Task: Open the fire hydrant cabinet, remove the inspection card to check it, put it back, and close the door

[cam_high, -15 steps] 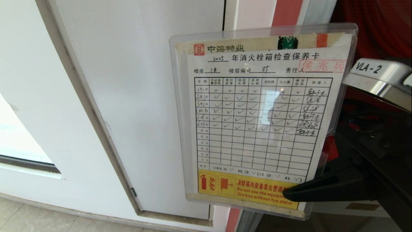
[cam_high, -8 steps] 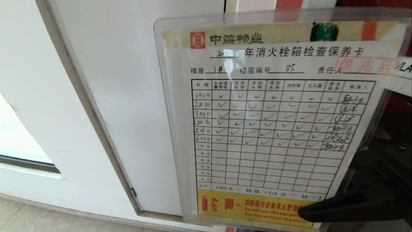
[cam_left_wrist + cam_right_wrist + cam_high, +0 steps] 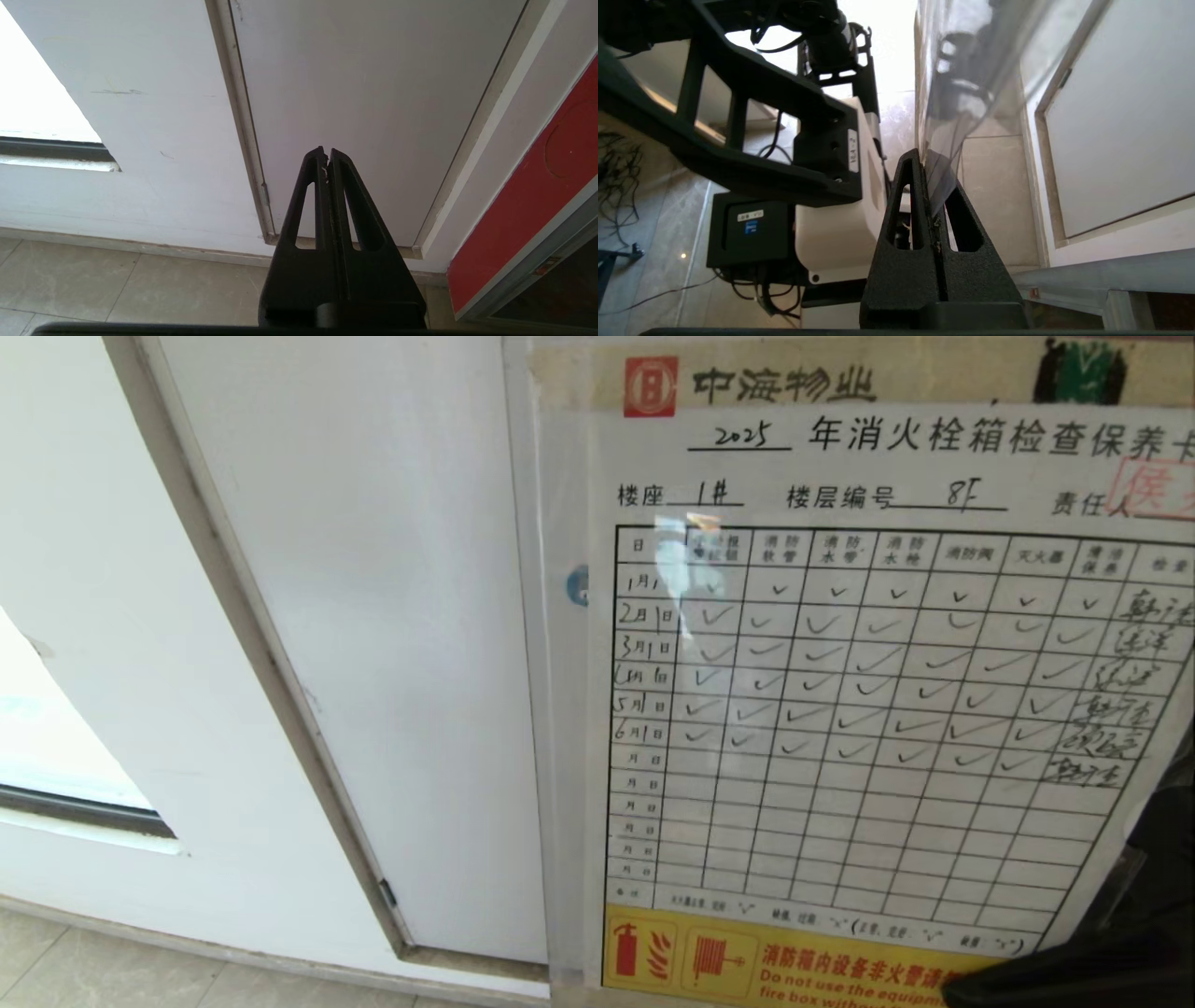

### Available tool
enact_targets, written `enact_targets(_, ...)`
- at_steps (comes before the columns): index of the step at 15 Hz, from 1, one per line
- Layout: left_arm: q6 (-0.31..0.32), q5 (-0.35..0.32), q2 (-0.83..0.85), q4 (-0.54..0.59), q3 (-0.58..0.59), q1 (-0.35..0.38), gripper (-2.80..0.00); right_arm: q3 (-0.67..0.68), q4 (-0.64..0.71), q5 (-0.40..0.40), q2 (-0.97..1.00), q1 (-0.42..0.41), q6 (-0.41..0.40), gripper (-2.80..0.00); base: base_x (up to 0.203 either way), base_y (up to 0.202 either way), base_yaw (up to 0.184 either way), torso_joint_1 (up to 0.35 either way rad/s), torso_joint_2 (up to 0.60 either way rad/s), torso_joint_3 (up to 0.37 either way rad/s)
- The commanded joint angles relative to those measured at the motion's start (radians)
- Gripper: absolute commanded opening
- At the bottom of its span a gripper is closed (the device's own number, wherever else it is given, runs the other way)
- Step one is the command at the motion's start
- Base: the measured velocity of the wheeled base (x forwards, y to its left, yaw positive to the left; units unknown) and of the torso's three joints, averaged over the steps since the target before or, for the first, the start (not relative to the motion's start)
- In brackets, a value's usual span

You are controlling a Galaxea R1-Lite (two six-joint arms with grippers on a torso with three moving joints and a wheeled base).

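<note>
Clear plastic sleeve (image 3: 560,709) holding the inspection card (image 3: 868,709) (checkmark rows filled), clamped at its lower corner by right hand (image 3: 927,161); left hand (image 3: 326,156) together, empty.

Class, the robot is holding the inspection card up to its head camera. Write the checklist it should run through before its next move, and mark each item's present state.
1. right gripper shut on inspection card: ok.
2. Printed face turned to the head camera: ok.
3. Whole card in the head view: not ok, top and right edges cut off.
4. Check rows legible: ok.
5. left gripper shut, empty, facing the white panel: ok.
6. Cabinet door open for return: cannot tell.
</note>
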Motion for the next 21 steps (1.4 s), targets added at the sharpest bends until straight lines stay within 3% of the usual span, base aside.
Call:
enact_targets(1,0.002,0.0,0.001,0.0,0.0,0.0,-2.8,0.001,0.022,0.004,-0.016,0.023,-0.002,-2.8,0.0,0.0,0.0,0.0,0.0,0.0)
enact_targets(12,0.0,0.0,0.001,0.0,0.0,0.0,-2.8,-0.095,0.019,-0.011,0.015,0.025,0.0,-2.8,0.0,0.0,0.0,0.0,0.0,0.0)
enact_targets(21,0.0,0.0,0.001,0.0,0.0,0.0,-2.8,-0.075,0.017,-0.012,0.015,0.025,0.001,-2.8,0.0,0.0,0.0,0.0,0.0,0.0)
